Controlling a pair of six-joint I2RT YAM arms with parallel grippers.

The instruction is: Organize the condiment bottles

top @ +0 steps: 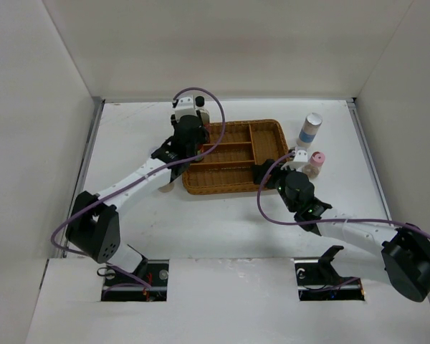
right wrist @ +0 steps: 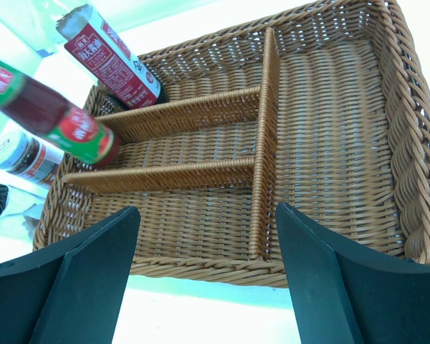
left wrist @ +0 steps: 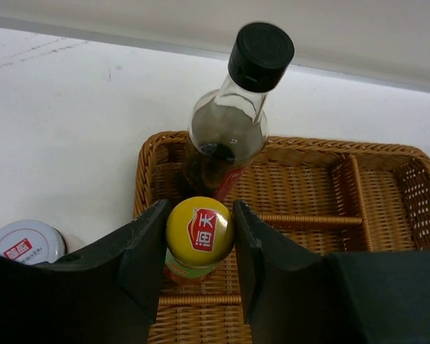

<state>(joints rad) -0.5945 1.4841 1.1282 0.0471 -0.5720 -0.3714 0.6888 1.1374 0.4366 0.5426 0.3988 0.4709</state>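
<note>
My left gripper (left wrist: 199, 244) is shut on the yellow cap of the red sauce bottle (left wrist: 199, 231), which stands in the middle left compartment of the wicker tray (left wrist: 387, 152). The tall clear black-capped bottle (left wrist: 229, 129) stands tilted in the far left compartment. Both bottles also show in the right wrist view, red (right wrist: 64, 123) and tall (right wrist: 115, 64). A pale-lidded jar (left wrist: 25, 242) stands outside the tray's left edge. My right gripper (right wrist: 206, 215) is open and empty at the tray's near right edge (top: 261, 174). The dark squat bottle is out of view.
A pink-lidded jar (top: 315, 163) and a white blue-banded cylinder (top: 309, 129) stand on the table right of the tray (top: 272, 127). White walls enclose the table on three sides. The right compartments of the tray hold nothing.
</note>
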